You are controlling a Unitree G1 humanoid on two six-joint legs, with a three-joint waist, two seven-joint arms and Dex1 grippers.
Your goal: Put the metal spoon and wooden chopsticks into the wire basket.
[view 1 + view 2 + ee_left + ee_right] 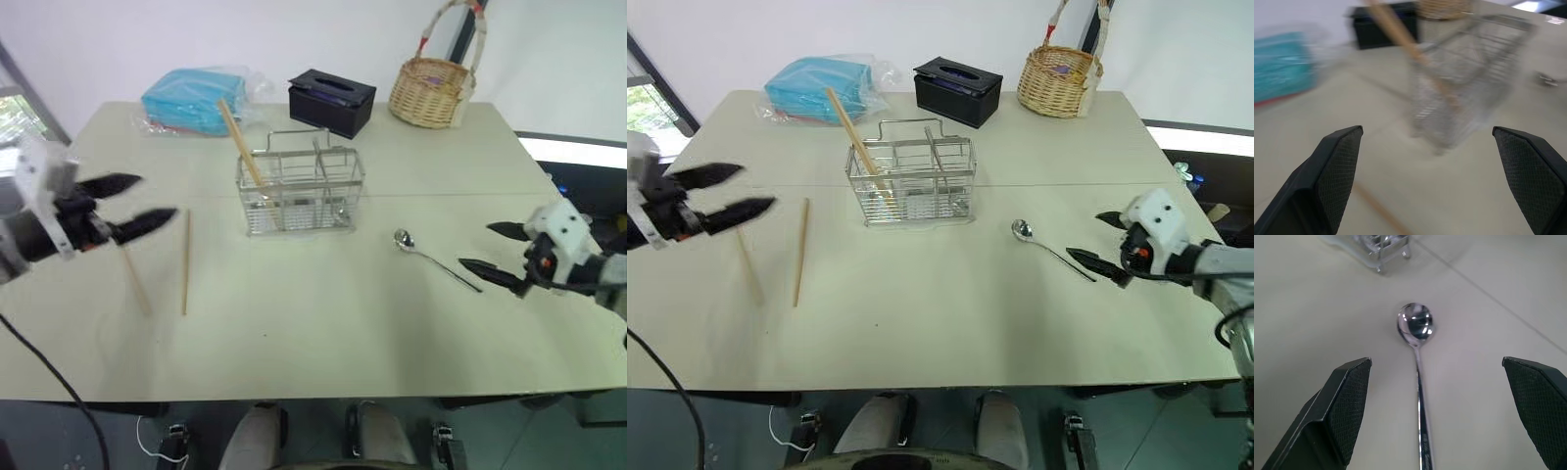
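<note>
Pale table [323,343] lies bare along its near edge, with open room between both arms. Left gripper [132,204] hangs with fingers spread, empty, above two wooden chopsticks [185,260] lying flat. Right gripper [495,249] is spread too, empty, just beside the handle end of the metal spoon [434,257]; its wrist view shows the spoon's bowl toward the wire basket [300,192]. Two chopsticks lean in the basket. Farther back: a teal packet [191,98], black tissue box [331,102], wicker basket [432,91].
</note>
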